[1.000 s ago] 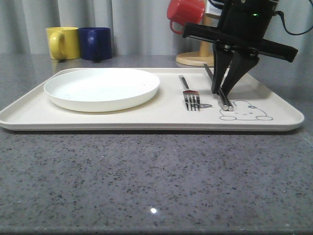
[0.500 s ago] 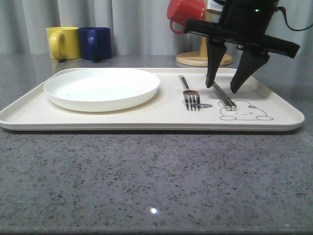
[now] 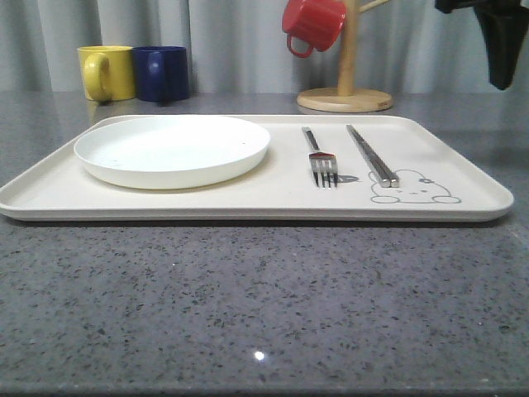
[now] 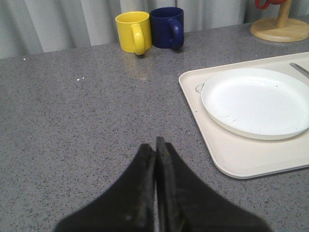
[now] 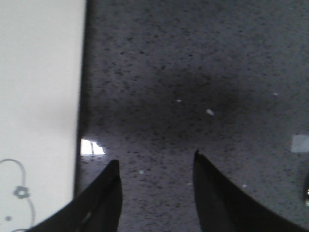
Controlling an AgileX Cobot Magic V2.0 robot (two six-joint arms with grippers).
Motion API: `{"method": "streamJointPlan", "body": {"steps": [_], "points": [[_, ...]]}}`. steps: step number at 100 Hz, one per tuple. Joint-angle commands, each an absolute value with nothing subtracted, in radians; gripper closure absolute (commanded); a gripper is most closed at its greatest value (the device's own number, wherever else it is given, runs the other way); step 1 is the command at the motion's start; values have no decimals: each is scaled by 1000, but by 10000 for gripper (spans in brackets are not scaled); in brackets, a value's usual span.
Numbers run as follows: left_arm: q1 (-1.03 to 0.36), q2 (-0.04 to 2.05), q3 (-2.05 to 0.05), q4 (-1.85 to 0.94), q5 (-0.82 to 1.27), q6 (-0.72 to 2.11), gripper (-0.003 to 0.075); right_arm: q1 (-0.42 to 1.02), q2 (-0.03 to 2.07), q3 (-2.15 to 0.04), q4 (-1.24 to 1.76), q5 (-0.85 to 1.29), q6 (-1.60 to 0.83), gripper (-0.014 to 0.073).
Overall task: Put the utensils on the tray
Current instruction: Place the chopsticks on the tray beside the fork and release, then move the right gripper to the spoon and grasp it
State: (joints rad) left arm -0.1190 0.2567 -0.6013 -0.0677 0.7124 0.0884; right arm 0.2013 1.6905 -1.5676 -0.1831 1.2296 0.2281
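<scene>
Since the earlier frames, the right gripper (image 3: 502, 45) has been lifted off the chopsticks (image 3: 371, 155) and drawn away to the 2 o'clock corner of the front view.

On the tray (image 3: 248, 198), from left to right, the plate (image 3: 172, 149) is seen at 9 o'clock, the fork (image 3: 320, 158) just right of centre, and the chopsticks at 3 o'clock, touching the rabbit drawing (image 3: 412, 188). No spoon is seen on the tray.

The chopsticks are judged placed, with no utensil left to fetch; the next move would call for the right gripper to withdraw.

The left gripper (image 4: 155, 150) is pressed together, nothing held, above bare bench (image 4: 87, 111). The right gripper (image 5: 155, 193) is held moderately apart and empty, above the bench just beside the tray's edge.
</scene>
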Motion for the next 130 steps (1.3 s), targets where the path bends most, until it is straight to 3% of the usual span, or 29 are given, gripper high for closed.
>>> {"method": "streamJointPlan", "body": {"steps": [1, 59, 130], "points": [[-126, 268, -624, -74, 638, 80, 739, 142, 1642, -1599, -209, 1265, 158, 232], [-126, 268, -624, -74, 638, 80, 739, -235, 1720, -1596, -86, 1244, 20, 232], [-126, 268, -624, -74, 638, 80, 739, -303, 1855, -1597, -41, 1147, -13, 237]]}}
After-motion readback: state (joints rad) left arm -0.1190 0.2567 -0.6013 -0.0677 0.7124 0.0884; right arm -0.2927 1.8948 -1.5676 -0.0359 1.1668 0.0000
